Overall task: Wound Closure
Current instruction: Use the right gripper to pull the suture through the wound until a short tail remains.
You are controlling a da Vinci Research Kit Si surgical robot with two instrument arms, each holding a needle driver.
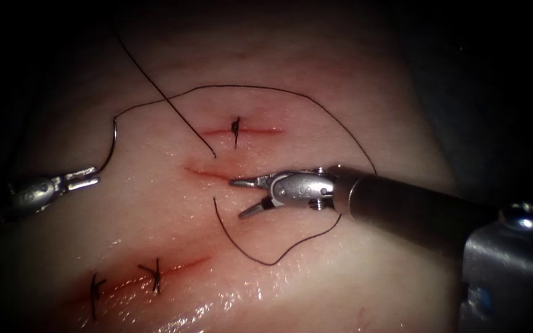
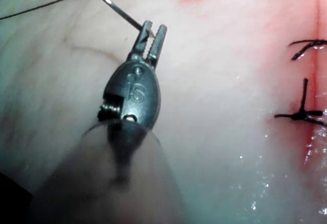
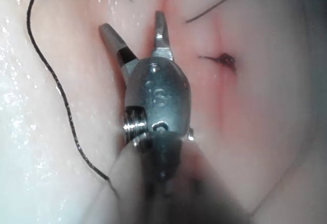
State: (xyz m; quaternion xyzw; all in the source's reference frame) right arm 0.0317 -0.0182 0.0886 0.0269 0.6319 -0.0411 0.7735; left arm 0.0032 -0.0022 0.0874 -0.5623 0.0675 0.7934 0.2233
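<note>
**Needle held by left tool, clear of the tissue; right tool open over the middle cut**

Nearest the endoscope, at the lower left of the tissue (image 1: 155,209), a lower cut (image 1: 149,274) is seen with red fluid (image 1: 180,266) along it and two stitches (image 1: 155,274) tied across it. These stitches (image 2: 301,114) are also seen in the left wrist view.

Further in, the right tool (image 1: 245,197) is brought in from the right, its jaws spread wide and nothing held between them. The upper jaw lies over the middle cut (image 1: 208,174); the lower jaw is raised just beside a loop of thread (image 1: 266,262) that lies slack on the tissue below it. The same open jaws are seen in the right wrist view (image 3: 134,29), with thread (image 3: 61,96) curving beside them.

At the left, well apart from the middle cut, the left tool (image 1: 90,177) is closed on the needle (image 1: 111,145) near its one end. The needle rises from the jaws in a curve and is not in the tissue. In the left wrist view the needle (image 2: 120,13) is seen clamped between the jaws of the left tool (image 2: 153,32).

From the needle's upper end the thread is carried in a wide arc over the far cut (image 1: 242,131), which is crossed by one stitch (image 1: 236,128). A second strand runs down from the far left to enter the tissue just above the middle cut.
</note>
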